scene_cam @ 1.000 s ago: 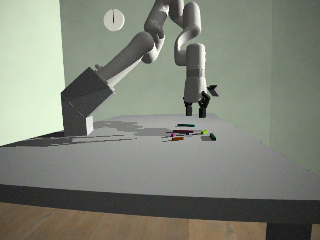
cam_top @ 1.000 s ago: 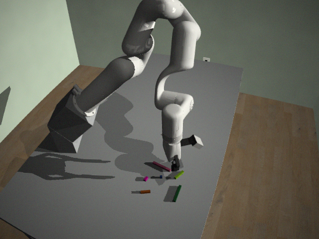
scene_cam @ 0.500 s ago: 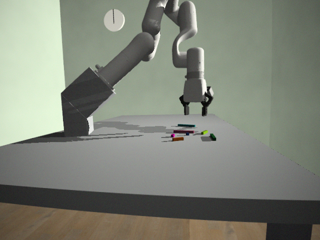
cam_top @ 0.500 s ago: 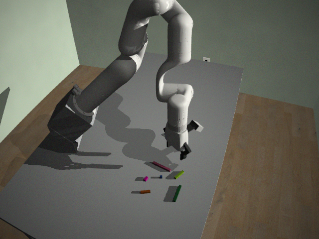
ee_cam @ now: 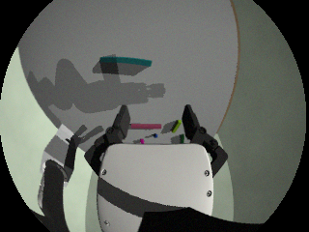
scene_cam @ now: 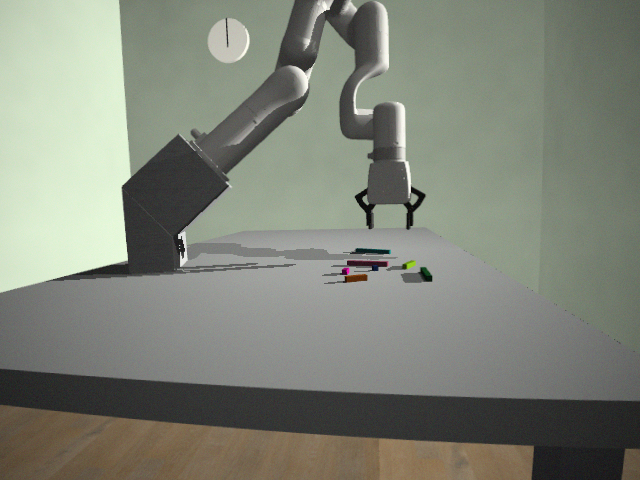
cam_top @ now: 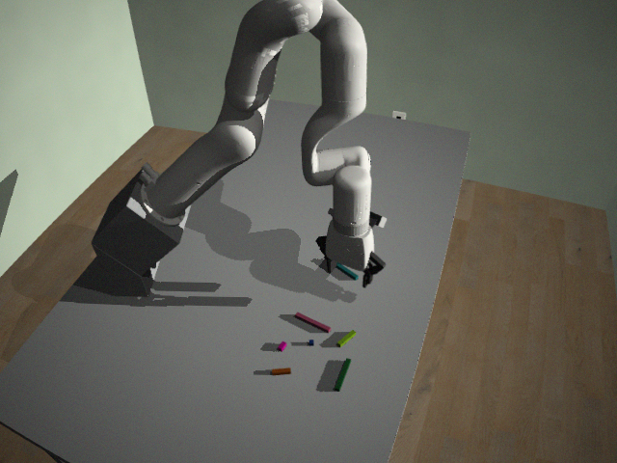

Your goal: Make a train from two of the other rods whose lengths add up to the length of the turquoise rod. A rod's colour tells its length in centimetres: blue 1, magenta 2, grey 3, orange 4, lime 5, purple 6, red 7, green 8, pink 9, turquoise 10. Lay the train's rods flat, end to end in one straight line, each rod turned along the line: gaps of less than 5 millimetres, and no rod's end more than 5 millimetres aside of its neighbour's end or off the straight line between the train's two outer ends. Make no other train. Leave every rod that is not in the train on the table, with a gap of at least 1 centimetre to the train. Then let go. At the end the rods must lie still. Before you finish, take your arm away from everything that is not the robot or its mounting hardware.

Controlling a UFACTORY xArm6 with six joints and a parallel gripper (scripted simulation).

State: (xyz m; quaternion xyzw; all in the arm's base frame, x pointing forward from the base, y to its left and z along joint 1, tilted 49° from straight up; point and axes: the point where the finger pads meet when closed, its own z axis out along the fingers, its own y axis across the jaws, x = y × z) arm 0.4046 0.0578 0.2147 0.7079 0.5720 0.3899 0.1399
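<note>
The gripper (cam_top: 348,276) (scene_cam: 389,227) (ee_cam: 155,111) is raised above the tabletop (cam_top: 199,398) (scene_cam: 310,330) (ee_cam: 179,29), fingers wide apart, unloaded. The turquoise rod (cam_top: 347,271) (scene_cam: 372,251) (ee_cam: 126,61) lies at the far side of the group. Nearer lies the pink rod (cam_top: 312,321) (scene_cam: 367,263) (ee_cam: 146,126); the lime rod (cam_top: 346,338) (scene_cam: 408,264) (ee_cam: 177,126) is to its right. The green rod (cam_top: 342,374) (scene_cam: 425,273) (ee_cam: 182,138) lies near right, the orange rod (cam_top: 281,370) (scene_cam: 356,277) near left.
</note>
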